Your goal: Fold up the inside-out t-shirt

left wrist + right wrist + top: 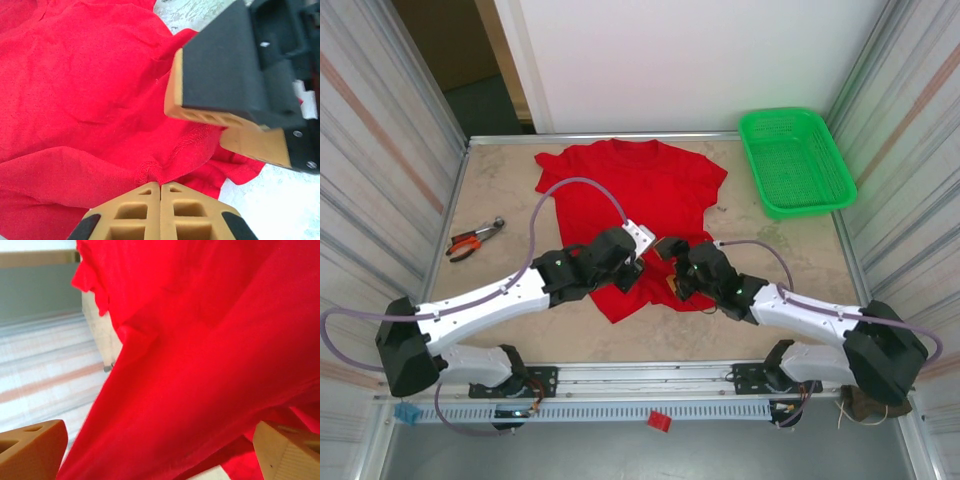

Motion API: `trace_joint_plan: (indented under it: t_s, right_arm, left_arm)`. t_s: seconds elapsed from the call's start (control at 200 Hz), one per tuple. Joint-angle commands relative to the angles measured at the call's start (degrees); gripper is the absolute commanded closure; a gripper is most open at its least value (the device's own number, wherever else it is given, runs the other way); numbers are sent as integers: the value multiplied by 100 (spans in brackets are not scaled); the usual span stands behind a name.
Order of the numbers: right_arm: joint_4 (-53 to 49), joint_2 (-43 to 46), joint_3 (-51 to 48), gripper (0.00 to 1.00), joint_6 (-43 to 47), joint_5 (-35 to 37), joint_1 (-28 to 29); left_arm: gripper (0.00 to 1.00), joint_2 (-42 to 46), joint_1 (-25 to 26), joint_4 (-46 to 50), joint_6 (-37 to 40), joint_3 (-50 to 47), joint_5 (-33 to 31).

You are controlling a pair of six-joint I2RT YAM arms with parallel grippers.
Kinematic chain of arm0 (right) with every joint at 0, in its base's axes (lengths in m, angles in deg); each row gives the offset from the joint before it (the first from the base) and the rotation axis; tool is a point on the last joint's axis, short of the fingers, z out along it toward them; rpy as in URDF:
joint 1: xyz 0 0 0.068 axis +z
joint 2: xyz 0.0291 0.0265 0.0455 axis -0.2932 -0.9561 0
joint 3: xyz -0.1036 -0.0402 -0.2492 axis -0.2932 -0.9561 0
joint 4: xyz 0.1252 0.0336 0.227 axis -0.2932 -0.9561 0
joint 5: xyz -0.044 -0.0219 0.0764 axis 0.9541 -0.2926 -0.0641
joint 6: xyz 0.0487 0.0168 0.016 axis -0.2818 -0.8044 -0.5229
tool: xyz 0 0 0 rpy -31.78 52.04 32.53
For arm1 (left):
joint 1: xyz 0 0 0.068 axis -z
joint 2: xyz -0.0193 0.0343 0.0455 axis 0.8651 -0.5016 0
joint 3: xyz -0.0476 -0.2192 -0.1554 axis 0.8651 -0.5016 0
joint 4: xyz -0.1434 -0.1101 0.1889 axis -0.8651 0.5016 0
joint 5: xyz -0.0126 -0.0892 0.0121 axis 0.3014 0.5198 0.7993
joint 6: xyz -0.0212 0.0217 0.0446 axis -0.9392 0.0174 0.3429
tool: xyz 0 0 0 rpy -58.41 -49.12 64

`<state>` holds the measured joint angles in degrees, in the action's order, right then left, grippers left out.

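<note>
- Near the tabletop's (500,200) middle, our left gripper (160,187) pinches the hem (150,172) of the inside-out t-shirt (630,190), spread toward the far edge.
- Beside it, our right gripper (668,265) gapes wide over loose cloth; we should close squarely on the hem.

Red t-shirt (640,190) lying flat, near hem bunched.

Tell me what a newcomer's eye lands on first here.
A bright red cloth t-shirt lies across the middle of the table, its near hem pinched by the shut left gripper while the right gripper gapes open around it. A green plastic mesh basket sits at the far right corner.
</note>
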<state>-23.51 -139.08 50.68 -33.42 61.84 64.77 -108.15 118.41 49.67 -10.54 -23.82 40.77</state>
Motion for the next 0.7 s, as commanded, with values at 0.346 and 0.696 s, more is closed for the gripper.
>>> trace_joint_plan:
  t_s: [0.346, 0.696]
  right_arm:
    - [437, -297, 643, 100, 261, -344, -191]
    - [91, 17, 621, 100, 441, -342, -202]
  left_arm:
    - [61, 176, 28, -684, 107, -552, 184]
    - [34, 144, 396, -1368, 152, -1037, -249]
